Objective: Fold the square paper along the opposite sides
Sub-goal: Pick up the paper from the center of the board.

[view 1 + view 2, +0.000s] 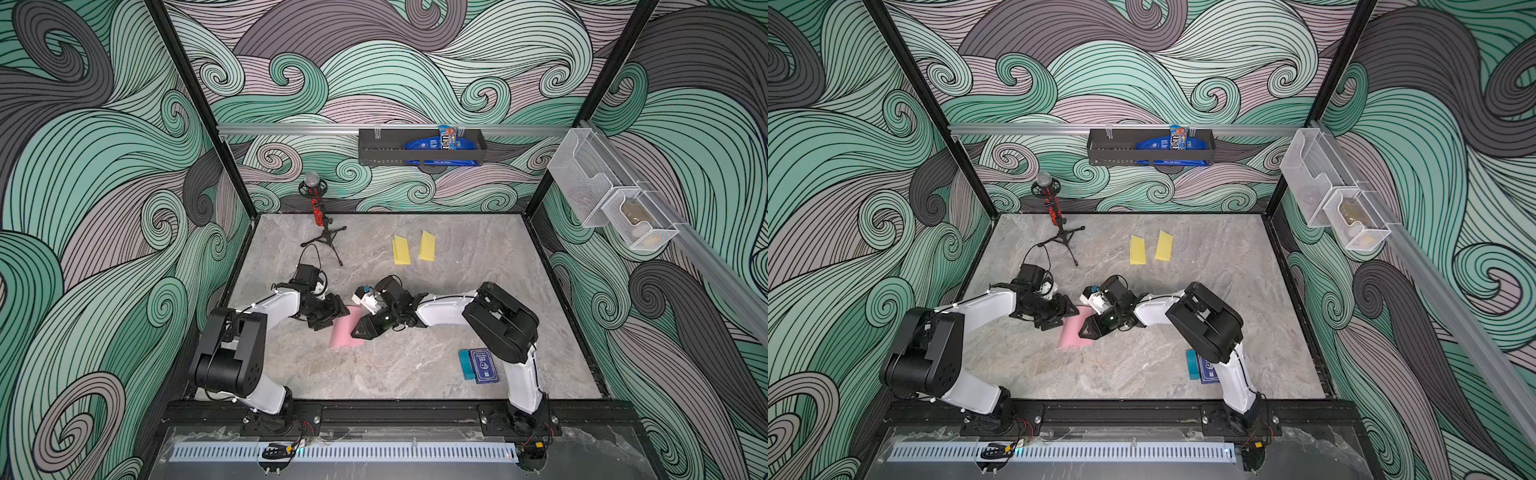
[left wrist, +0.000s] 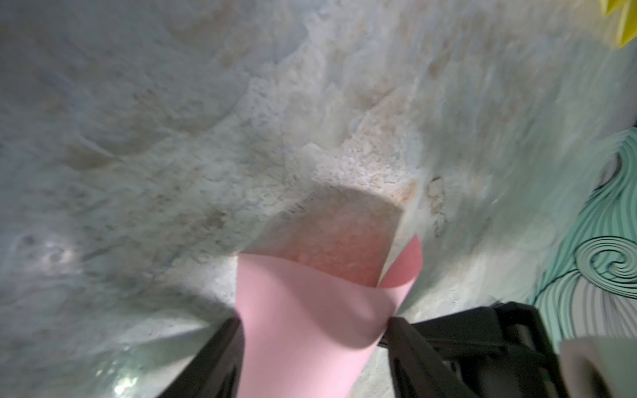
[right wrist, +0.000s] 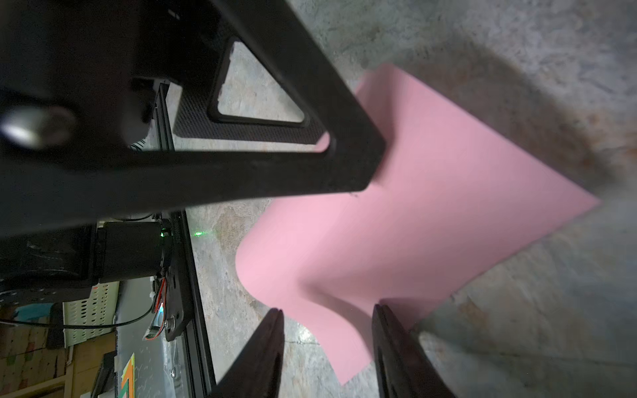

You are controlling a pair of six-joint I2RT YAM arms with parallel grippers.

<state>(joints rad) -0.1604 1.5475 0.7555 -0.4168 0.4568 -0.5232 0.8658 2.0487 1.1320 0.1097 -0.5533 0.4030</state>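
left gripper (image 2: pixel 315 330): jaws stood part open, paper bowing up through the gap. The sheet touched both fingers (image 2: pixel 220 351) in the left wrist view, but I couldn't tell if it was truly pinched or just cradled. right gripper (image 3: pixel 327 317): jaws also apart, a hump of the paper rising between them, nothing clamped flat that I could see. In the right wrist view one left finger (image 3: pixel 351 165) sat over the sheet near its middle and looked to be touching it.

paper (image 1: pixel 344 334) was mid-table (image 1: pixel 415 374), right between the two grippers. One side curled off the surface; the rest looked flat. Pink, single layer, no crease visible.

Progress, my read: early in the fold. The sheet was lifted and bent, but the opposite edges weren't together yet and nothing was pressed down. Left to do: carry the raised edge over to the far one, line them up, flatten the crease, let go.

Two yellow sheets (image 1: pixel 401 250) lay close together at the back, apparently folded already. The mic stand (image 1: pixel 322 232) and blue card box (image 1: pixel 482 365) were well away from the work.
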